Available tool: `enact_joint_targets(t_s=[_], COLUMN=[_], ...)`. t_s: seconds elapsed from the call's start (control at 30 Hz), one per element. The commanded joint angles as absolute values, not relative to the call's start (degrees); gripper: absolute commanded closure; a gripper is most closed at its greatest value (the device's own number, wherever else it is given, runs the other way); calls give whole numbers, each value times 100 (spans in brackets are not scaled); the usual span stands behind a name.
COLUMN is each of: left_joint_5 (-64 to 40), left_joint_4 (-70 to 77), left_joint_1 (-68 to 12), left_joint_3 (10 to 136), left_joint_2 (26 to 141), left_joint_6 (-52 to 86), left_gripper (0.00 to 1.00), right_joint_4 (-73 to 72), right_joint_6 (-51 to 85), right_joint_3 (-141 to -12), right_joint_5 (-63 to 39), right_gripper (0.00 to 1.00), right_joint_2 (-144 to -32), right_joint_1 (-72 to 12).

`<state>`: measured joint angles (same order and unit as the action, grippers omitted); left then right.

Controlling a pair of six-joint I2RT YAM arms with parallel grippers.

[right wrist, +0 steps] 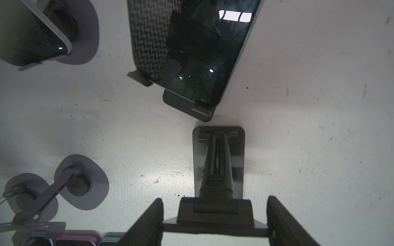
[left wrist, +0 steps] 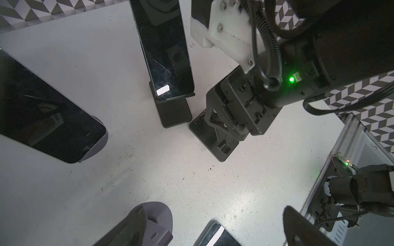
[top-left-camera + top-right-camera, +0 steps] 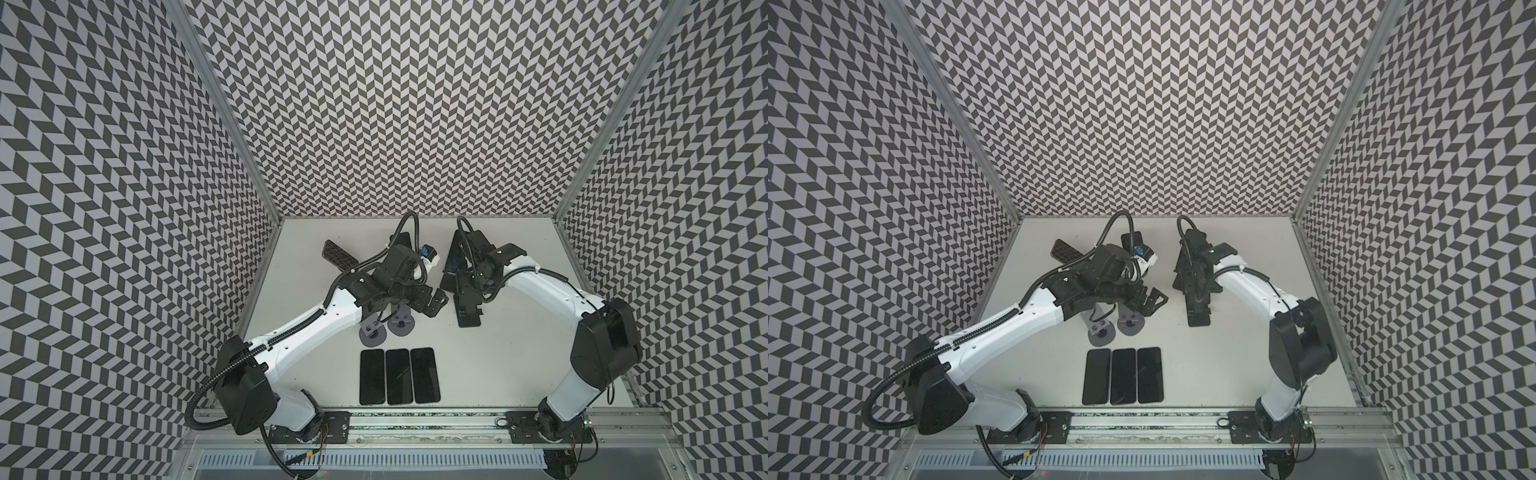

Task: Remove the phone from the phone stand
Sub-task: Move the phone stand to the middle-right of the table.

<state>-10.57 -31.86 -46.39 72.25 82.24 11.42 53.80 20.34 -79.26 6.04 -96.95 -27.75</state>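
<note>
1. The right gripper [image 1: 215, 199] is down over the empty black stand [image 1: 217, 161], a little right of the middle of the table [image 3: 519, 365]. Its fingers [image 1: 149, 223] are part-closed against the two side edges of that stand's top plate.
2. The left gripper [image 2: 214, 213] hangs spread wide with nothing in it, just beside the two empty grey stands [image 3: 401, 329] near the table's middle.
3. A phone [image 2: 166, 53] leans on the other black stand [image 2: 174, 115], just left of the right gripper and toward the back edge from the left one. The two black bases sit close but apart.
4. A farther phone [image 2: 42, 106] leans on a grey stand [image 2: 98, 144] toward the back-left corner, away from both grippers.
5. Three flat phones [image 3: 399, 376] lie side by side at the front edge.
</note>
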Motion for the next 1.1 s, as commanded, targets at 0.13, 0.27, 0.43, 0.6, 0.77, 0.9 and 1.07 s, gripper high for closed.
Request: enact_joint_targets(t_s=[0.13,0.27,0.43,0.6,0.77,0.9,1.07], left_joint_5=[-1100,-1086,-1064,-1063,-1053,-985,-976], left_joint_4=[-3083,-3101,-3093,-3076,-3107,-3138,-3146], left_joint_1=[-4677,-4687,-4716,-4801,-4871,-4869,-4869], left_joint_3=[7251,7233,7192,7202,7246,7242,7310], left_joint_2=[8167,8142,8093,8140,8144,8129,8184], left_joint_6=[1092,1083,1081,1046,1045,1020,1011], left_gripper=[0,0,0,0,0,0,0], right_joint_4=[5387,5411,5435,5460,5440,5373,5186], right_joint_6=[1942,1924,1901,1892,1825,1716,1518], right_joint_3=[-7859,-7842,-7783,-7735,-7661,-7551,-7460], right_joint_5=[802,834,898,973,1036,1115,1116], right_gripper=[36,36,36,36,36,36,36], right_joint_2=[-9362,-9332,-9247,-9163,-9082,-9005,-8968], right_joint_1=[-2708,-2660,-2625,-2551,-2394,-2184,-1739])
